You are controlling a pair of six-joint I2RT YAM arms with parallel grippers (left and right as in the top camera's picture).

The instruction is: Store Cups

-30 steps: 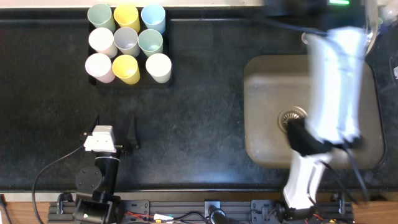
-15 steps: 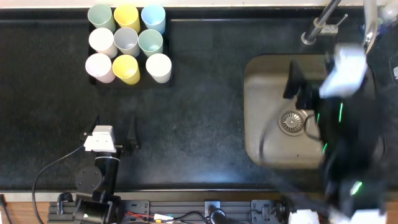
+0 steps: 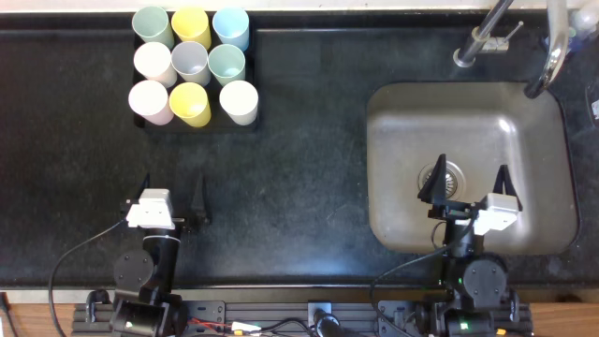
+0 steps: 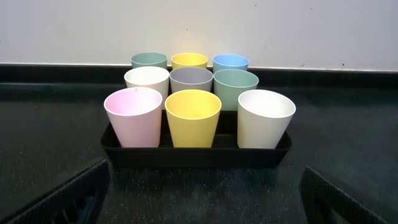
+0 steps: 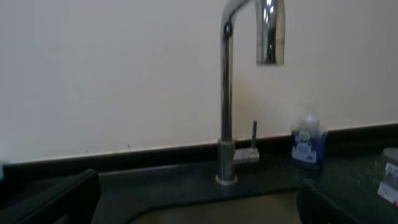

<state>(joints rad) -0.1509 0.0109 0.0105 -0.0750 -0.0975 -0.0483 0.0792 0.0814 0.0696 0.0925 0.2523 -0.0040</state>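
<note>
The left end effector sits low near its arm's base, its two fingers spread wide with nothing between them; in its own wrist view the dark fingertips stand at the two lower corners, apart from everything; it faces the tray, which lies well apart from it on the dark bench. The right end effector is likewise spread and holds nothing; in the top view it shows above the sink, its fingers either side of a spot just beside the drain; its wrist view looks toward the faucet, which rises from the bench against a pale wall, with a soap bottle standing near the faucet's foot. The cups all stand upright, mouths up, in the black tray at the far left of the bench, nine of them in three rows of three, packed side by side; the row nearest the left arm holds a pink cup, a yellow cup and a white cup; behind them stand a white, a grey cup and a green one; the far row is green, yellow and a blue cup; the tray lies well apart from the sink, near the wall.
</note>
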